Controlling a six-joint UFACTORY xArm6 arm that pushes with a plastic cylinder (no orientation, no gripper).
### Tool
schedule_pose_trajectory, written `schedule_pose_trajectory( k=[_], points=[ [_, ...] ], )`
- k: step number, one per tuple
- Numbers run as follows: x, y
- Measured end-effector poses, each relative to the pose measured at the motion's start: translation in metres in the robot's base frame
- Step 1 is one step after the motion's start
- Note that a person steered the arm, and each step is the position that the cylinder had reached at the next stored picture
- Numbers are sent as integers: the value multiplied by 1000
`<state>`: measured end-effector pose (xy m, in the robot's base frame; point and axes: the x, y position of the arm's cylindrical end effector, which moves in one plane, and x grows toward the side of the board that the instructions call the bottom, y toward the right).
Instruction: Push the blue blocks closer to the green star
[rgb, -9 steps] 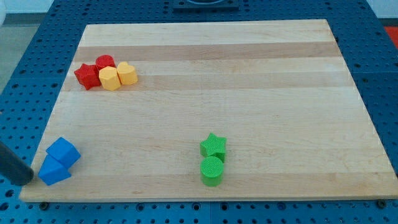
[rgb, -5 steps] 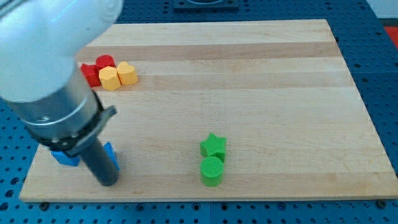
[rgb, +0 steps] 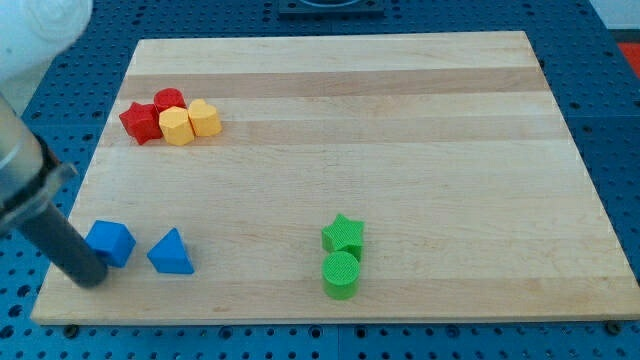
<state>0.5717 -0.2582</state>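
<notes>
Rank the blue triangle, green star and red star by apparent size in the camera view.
1. Blue triangle and green star: look alike, no ranking.
2. Red star: smallest, though it sits farther toward the view's top, so true size is unsure.

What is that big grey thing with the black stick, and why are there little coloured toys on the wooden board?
That is a robot arm, seen by one camera looking down at a light wooden board. It has no gripper and holds nothing. It ends in a dark rod, and the rod's lower end, my tip, slides on the board and pushes blocks.

My tip is at the view's bottom left, just left of a blue cube-like block. A blue triangle block sits a little to its right, apart from it.

Farther right, a green star block stands above a green round block, close together. Near the view's top left, two red blocks and two yellow blocks huddle together.

The job is to push the blue ones toward the star.
</notes>
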Motion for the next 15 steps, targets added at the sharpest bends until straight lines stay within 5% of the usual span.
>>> schedule_pose_trajectory(
  k=[2,4,15],
  points=[
    [-31,-38],
    [-47,7],
    [12,45]
  ],
)
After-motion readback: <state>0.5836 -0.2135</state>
